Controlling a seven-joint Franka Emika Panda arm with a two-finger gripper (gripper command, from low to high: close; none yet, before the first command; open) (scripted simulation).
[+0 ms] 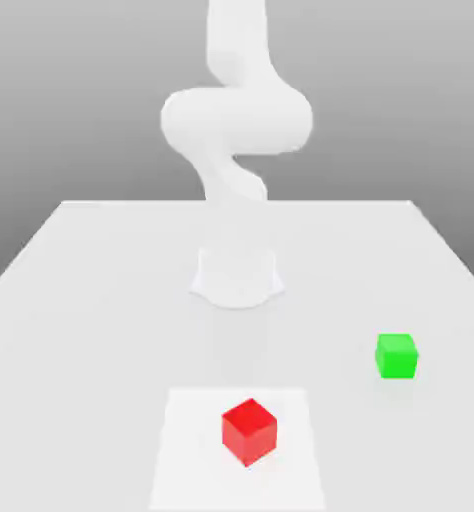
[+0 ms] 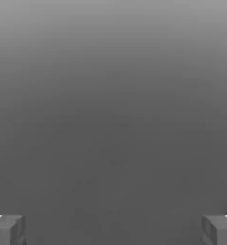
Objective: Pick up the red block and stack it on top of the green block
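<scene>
Exterior view first. Small shiny red cube (image 1: 249, 431) sitting on the flat white bench (image 1: 101, 270), near the front edge, inside a paler square patch. Small bright green cube (image 1: 396, 356) sitting on the same bench, off toward the exterior view's right and a little farther back. Sitting well apart, not touching. Both resting flat, the red one turned so a corner is pointing forward. Big white robot arm (image 1: 239, 120) bending up high behind them, above its round white base (image 1: 237, 277).

Hand view next. Looking out at plain grey. Two grey fingertips (image 2: 8, 229) poking in at the two bottom corners, standing wide apart with nothing between them. So the gripper (image 2: 113, 230) being open and holding nothing.

Judging from this: red cube probably lying low and in front of the arm's base, well below the gripper, since no cube is lying in front of the hand. Needing to tip down and reach forward toward the red cube before any grabbing. No long side on a cube, so only needing to line the fingertips up with two flat faces. Stacking not yet begun.
</scene>
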